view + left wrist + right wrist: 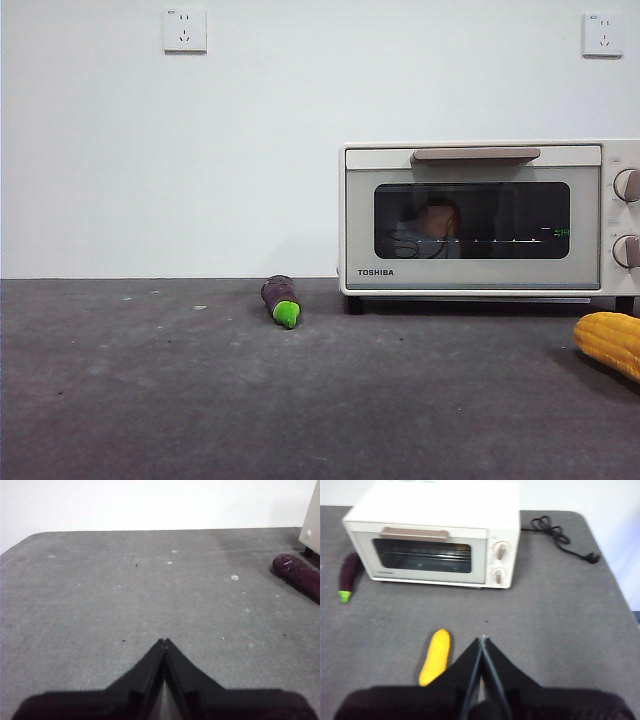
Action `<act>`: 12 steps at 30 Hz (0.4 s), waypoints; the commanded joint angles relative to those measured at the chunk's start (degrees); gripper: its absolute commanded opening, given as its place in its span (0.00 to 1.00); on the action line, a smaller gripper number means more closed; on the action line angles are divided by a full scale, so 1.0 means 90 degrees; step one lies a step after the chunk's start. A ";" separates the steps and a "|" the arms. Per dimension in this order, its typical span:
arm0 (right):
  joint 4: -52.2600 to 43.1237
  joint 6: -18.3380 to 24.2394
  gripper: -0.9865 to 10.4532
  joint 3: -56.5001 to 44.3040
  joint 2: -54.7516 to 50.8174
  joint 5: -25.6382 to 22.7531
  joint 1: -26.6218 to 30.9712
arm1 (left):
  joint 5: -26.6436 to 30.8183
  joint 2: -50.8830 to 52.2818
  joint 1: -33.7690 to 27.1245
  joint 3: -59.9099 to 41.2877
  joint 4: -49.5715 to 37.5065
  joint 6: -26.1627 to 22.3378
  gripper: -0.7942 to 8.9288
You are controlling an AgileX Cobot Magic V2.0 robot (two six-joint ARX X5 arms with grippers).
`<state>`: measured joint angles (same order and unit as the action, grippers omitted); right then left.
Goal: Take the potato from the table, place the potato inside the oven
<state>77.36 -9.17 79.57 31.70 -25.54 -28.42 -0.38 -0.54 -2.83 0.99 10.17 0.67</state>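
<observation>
**Oven** [475, 220]: cream-white Toshiba unit standing on the desk [150, 400], door shut, beige bar handle along the top of the door, two knobs at its side. Taken as the landmark for all entries below.

**Potato** [437, 220]: an orange-brown rounded shape shows dimly through the oven's dark glass, in the front view only. It appears to sit inside the oven. The right wrist view's window is too dark to confirm it. No potato lies on the desk in any view.

**Eggplant** [281, 300]: small, purple, green tip, lying on the desk just beside the oven's handle-end corner, long axis running out from the wall.

**Corn cob** [435, 656]: yellow, on the desk in front of the oven, well apart from its door.

**Power cord** [559, 537]: black, coiled on the desk beyond the oven's knob side.

**Left hand** [164, 641]: jaws pressed together, holding nothing, over bare desk well away from the oven, whose corner and the eggplant show at the view's edge.

**Right hand** [483, 639]: jaws pressed together, holding nothing, set back in front of the oven and facing its door, the corn just beside it. This is the nearer hand to the oven.

**Status, as judged:** potato placed and door closed; the task looks finished, both arms drawn clear.
</observation>
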 commanded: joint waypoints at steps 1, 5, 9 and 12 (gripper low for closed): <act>-0.0806 0.0325 0.09 -0.0204 -0.0012 0.0022 0.0114 | -0.0002 -0.0002 0.0015 -0.0063 -0.0080 0.0029 0.08; -0.2254 0.1350 0.09 -0.0816 -0.0044 0.0879 0.0459 | -0.0002 -0.0002 0.0015 -0.0063 -0.0078 0.0029 0.08; -0.4148 0.2106 0.09 -0.2013 -0.0231 0.2572 0.1154 | -0.0002 -0.0002 0.0015 -0.0063 -0.0080 0.0029 0.08; -0.5462 0.2232 0.09 -0.3084 -0.0515 0.3259 0.1685 | -0.0002 -0.0012 0.0015 -0.0063 -0.0080 0.0029 0.08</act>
<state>32.62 8.34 55.31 28.01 2.28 -14.35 -0.38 -0.60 -2.83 0.99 10.13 0.67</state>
